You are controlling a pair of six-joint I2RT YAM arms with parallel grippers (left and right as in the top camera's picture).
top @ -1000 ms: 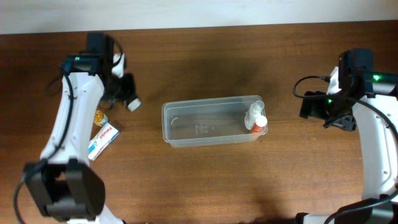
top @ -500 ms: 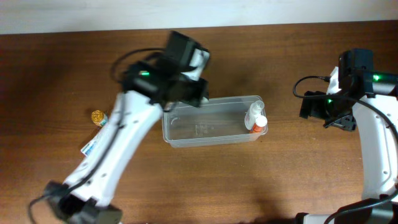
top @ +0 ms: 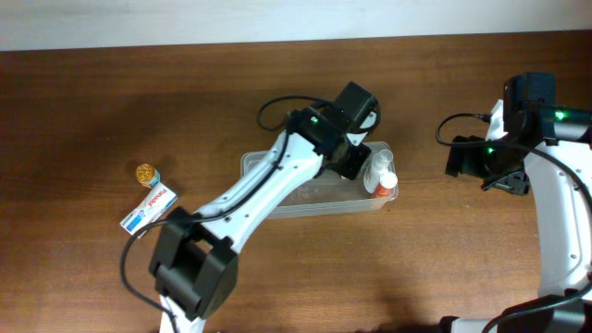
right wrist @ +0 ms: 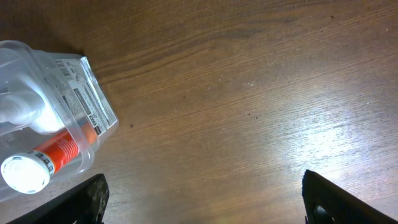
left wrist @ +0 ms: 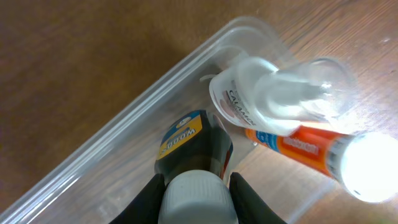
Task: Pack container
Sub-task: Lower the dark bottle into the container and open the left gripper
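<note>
Right now the left gripper [left wrist: 196,198] is closed partway around a small dark bottle [left wrist: 186,140] with a yellow and blue label. Its fingers [left wrist: 247,200] press on either side of the bottle's white cap, and the body points away from the wrist camera into the container [left wrist: 118,134]. Whether the bottle's far end touches the container floor cannot be told. From overhead, the left gripper [top: 350,159] hangs over the right half of the container [top: 277,199], which sits near the middle of the wooden table [top: 277,277] with its long side running left to right. At the container's right end lie a white bottle [left wrist: 273,93] with a clear cap and, just beside it, an orange bottle [left wrist: 305,143] with a white cap; the held bottle is close to the white one. The right gripper [right wrist: 199,202] is spread wide with nothing between its fingers, hovering over bare table off the container's right end, whose corner shows at the edge of its view. Well to the left on the table lie a small box [top: 148,210] and a gold-capped jar [top: 145,173].
</note>
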